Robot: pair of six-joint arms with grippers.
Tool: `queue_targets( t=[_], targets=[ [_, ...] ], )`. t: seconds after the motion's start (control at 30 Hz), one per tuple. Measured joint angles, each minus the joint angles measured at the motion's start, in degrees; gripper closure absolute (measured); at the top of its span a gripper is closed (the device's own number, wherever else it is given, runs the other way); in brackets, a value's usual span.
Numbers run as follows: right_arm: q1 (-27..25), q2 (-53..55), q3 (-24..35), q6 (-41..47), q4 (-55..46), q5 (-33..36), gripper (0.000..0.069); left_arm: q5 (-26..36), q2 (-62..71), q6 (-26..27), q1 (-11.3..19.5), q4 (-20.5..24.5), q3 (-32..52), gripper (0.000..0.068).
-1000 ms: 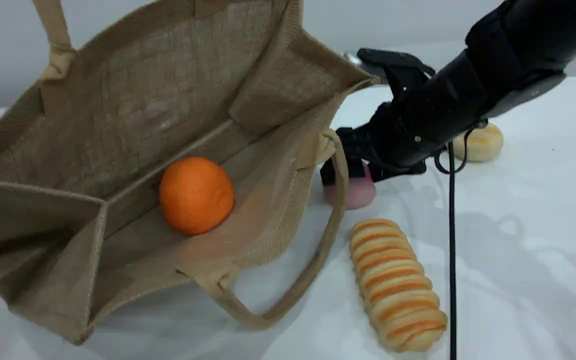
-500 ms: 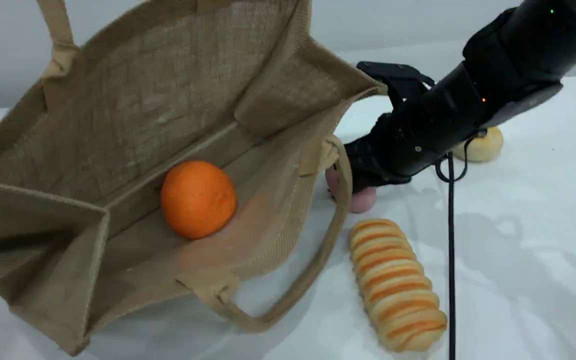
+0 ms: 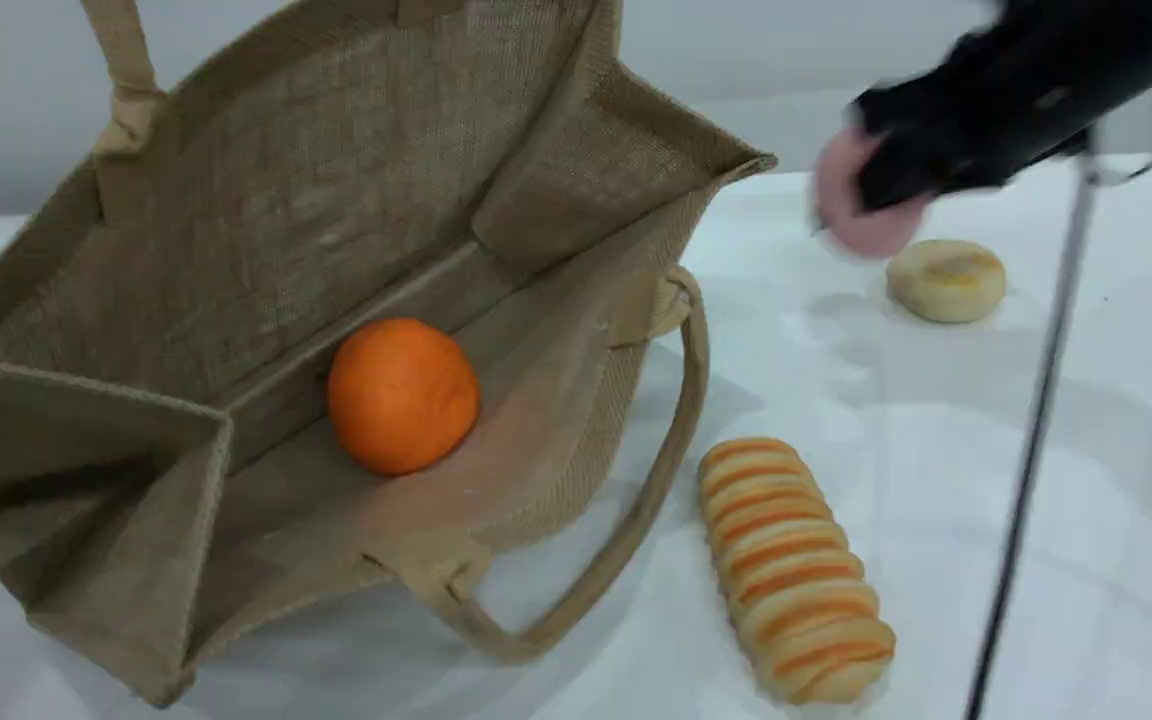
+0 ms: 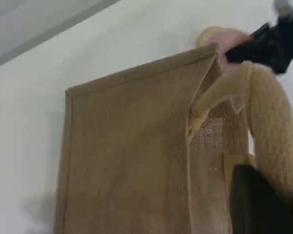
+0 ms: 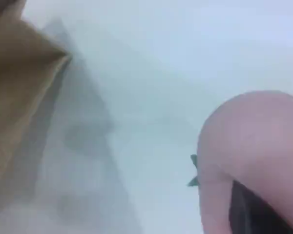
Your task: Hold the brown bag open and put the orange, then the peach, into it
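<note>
The brown bag (image 3: 316,200) lies tipped with its mouth wide open toward the camera, its upper handle (image 3: 121,60) pulled up out of the top of the scene view. The orange (image 3: 403,395) rests inside on the bag's lower wall. In the left wrist view my left gripper (image 4: 263,204) is shut on that padded handle (image 4: 273,131) above the bag's side (image 4: 127,156). My right gripper (image 3: 886,180), blurred, is shut on the pink peach (image 3: 851,215) and holds it in the air right of the bag's mouth. The peach (image 5: 254,141) fills the right wrist view's lower right.
A striped bread loaf (image 3: 796,570) lies on the white table right of the bag's lower handle loop (image 3: 636,520). A pale round bun (image 3: 946,280) sits farther back, under the right arm. A dark cable (image 3: 1031,450) hangs from that arm down across the table.
My right gripper has shut on the peach and lifted it off the table, up and to the right. The bag and orange have barely shifted.
</note>
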Motion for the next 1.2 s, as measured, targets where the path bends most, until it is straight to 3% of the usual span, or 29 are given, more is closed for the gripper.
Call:
queue_targets(
  t=[0.27, 0.5, 0.63, 0.8, 1.2],
  targets=[
    [-8.3, -11.5, 0.0, 5.2, -3.5, 14.8, 0.0663, 0.0, 0.0, 2.0, 0.0, 0.0, 0.0, 0.0606],
    [-5.0, -21.7, 0.1, 6.0, -3.9, 33.7, 0.0663, 0.1, 0.0, 3.1, 0.0, 0.0, 0.0, 0.0606],
    [-0.6, -23.5, 1.3, 5.9, -3.7, 38.8, 0.0663, 0.1, 0.0, 3.4, 0.0, 0.0, 0.0, 0.0606],
    [7.0, -23.4, 6.1, 6.0, -2.6, 35.8, 0.0663, 0.1, 0.0, 4.2, 0.0, 0.0, 0.0, 0.0606],
    [29.5, -22.7, 14.1, 7.6, 6.1, 5.9, 0.0663, 0.1, 0.0, 4.1, 0.0, 0.0, 0.0, 0.0606]
  ],
)
